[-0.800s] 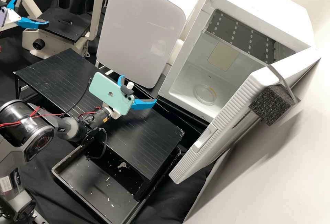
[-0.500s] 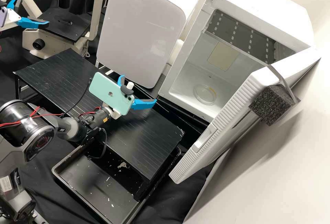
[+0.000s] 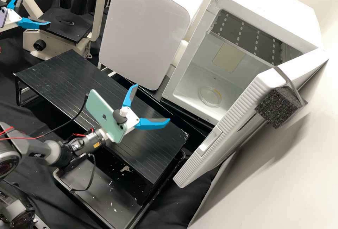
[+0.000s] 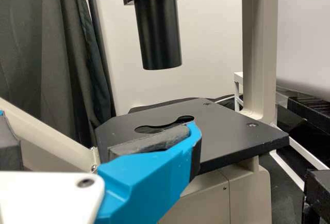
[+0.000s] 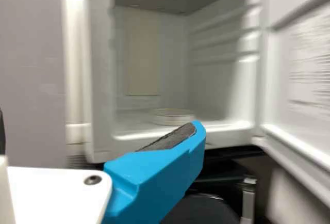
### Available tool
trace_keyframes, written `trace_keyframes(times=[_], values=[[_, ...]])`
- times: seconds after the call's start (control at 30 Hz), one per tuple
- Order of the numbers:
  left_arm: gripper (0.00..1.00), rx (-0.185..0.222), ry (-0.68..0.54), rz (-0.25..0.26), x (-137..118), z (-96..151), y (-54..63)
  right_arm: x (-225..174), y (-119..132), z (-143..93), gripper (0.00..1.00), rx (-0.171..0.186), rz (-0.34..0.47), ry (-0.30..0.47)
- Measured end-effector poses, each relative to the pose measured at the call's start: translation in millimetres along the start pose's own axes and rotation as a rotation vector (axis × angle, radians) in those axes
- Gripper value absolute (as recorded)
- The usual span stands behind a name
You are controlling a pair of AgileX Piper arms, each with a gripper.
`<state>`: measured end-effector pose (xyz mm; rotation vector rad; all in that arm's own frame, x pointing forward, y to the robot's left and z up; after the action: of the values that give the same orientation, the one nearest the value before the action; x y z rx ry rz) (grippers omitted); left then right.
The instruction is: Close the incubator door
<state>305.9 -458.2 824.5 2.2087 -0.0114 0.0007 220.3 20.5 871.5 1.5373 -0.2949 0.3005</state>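
Note:
The white incubator (image 3: 278, 9) stands at the right with its door (image 3: 229, 123) swung wide open; the ribbed edge has a recessed handle (image 3: 210, 141). My right gripper (image 3: 151, 103) is over the black stand, fingers spread with nothing between them, apart from the door. In the right wrist view, my right gripper (image 5: 99, 130) faces the incubator's interior (image 5: 214, 64), with the open door (image 5: 304, 79) to one side. Beside the microscope, my left gripper (image 3: 35, 10) is open and empty. The left wrist view shows my left gripper (image 4: 100, 130) in front of the microscope stage (image 4: 227, 131).
A round dish (image 3: 210, 97) lies inside the incubator. A black foam block (image 3: 278, 107) is strapped at the door's upper corner. Left of the incubator stands a white box-shaped device (image 3: 144, 32). The black stand (image 3: 141, 144) partly overhangs a black tray (image 3: 95, 201).
My right gripper has moved down and somewhat right in the high view and turned, its fingers now reaching farther toward the door. The left gripper and the door have not moved.

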Motion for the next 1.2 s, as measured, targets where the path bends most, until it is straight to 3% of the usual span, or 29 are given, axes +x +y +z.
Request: trace_keyframes(times=[0.07, 0.17, 0.27, 0.43, 0.83, 0.97, 1.07, 1.2], values=[[1.0, 0.0, 0.0, 0.0, 0, 0, 0.0, -6, 7, 6, 1.0, -0.079, 0.075, -0.088], [1.0, 0.0, 0.0, 0.0, 0, 0, 0.0, -12, 18, 15, 1.0, -0.162, 0.171, -0.223], [1.0, 0.0, 0.0, 0.0, 0, 0, 0.0, -17, 27, 24, 1.0, -0.22, 0.238, -0.348], [1.0, 0.0, 0.0, 0.0, 0, 0, 0.0, -21, 35, 34, 1.0, -0.284, 0.28, -0.451], [1.0, 0.0, 0.0, 0.0, 0, 0, 0.0, 1, 48, 54, 1.0, -0.321, 0.344, -0.544], [1.0, 0.0, 0.0, 0.0, 0, 0, 0.0, 9, 48, 63, 1.0, -0.317, 0.352, -0.572], [1.0, 0.0, 0.0, 0.0, 0, 0, 0.0, 13, 49, 69, 1.0, -0.29, 0.359, -0.573], [1.0, 0.0, 0.0, 0.0, 0, 0, 0.0, 20, 46, 74, 1.0, -0.231, 0.34, -0.516]])
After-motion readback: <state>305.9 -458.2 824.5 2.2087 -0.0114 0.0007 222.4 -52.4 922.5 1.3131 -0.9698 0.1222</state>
